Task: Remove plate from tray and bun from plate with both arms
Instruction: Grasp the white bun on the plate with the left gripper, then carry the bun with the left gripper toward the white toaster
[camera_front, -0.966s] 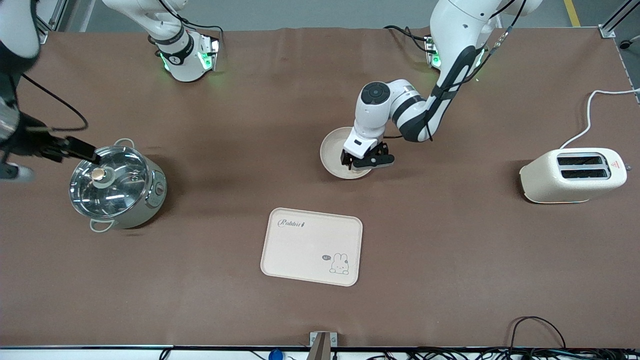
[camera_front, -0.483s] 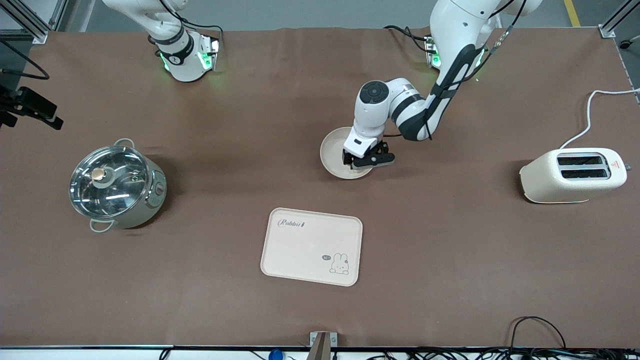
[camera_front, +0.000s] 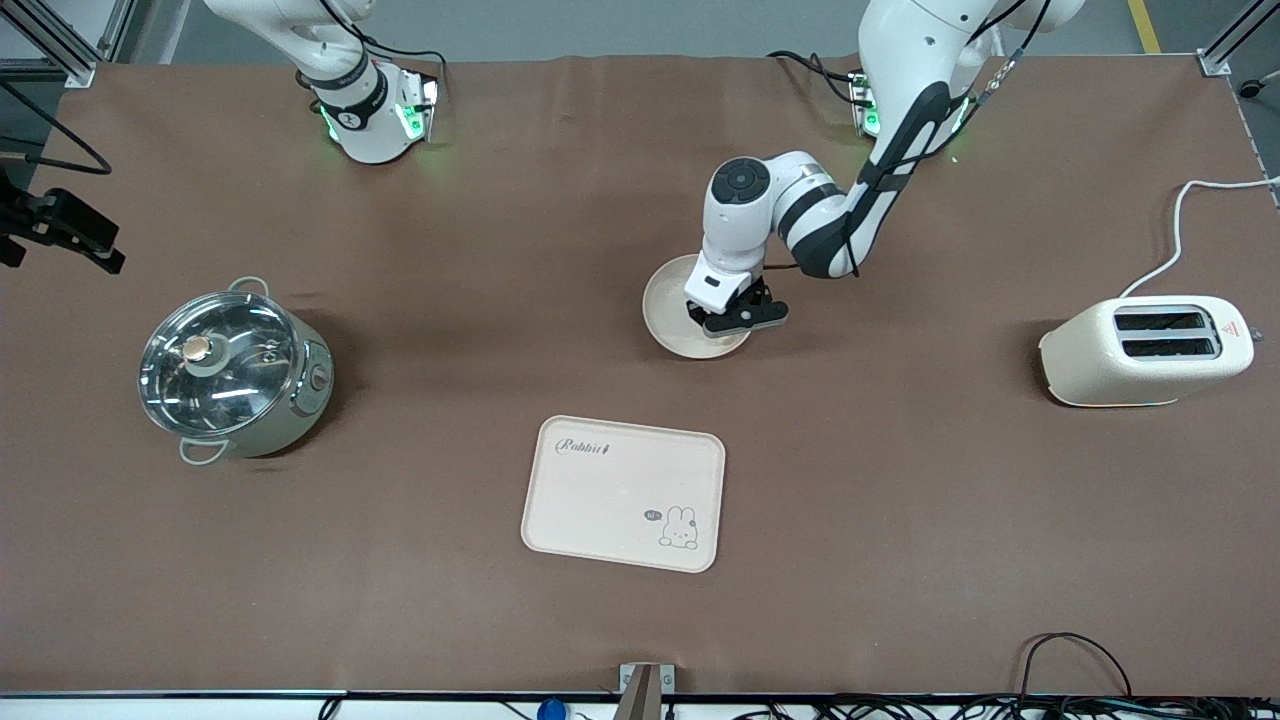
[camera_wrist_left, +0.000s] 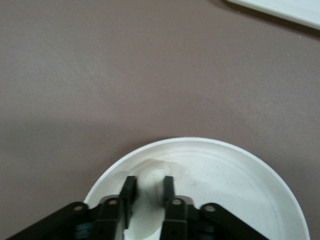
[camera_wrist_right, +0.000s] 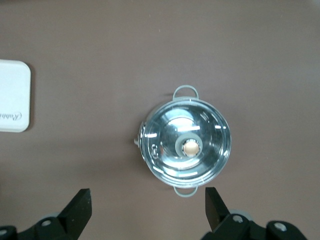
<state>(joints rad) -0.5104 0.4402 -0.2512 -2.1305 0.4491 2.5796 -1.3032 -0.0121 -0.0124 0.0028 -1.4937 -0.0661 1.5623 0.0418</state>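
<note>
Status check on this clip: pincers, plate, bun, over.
Left pincer down in the plate, shut on the bun. Right pincer open, high over the pot, waiting. Tray nearer the camera, bare. Nothing blocking.

Looking down from high above, we see a steel pot (camera_wrist_right: 186, 149) with a glass lid (camera_wrist_right: 172, 162), a brass-coloured knob (camera_wrist_right: 191, 148) at its centre and a loop handle at each of two opposite sides, standing on the brown table (camera_wrist_right: 150, 55). The right gripper (camera_wrist_right: 147, 206) hangs over the table with its fingers (camera_wrist_right: 80, 206) spread wide. A corner of a cream tray (camera_wrist_right: 14, 95) shows at the frame's edge, well apart from the pot.
</note>
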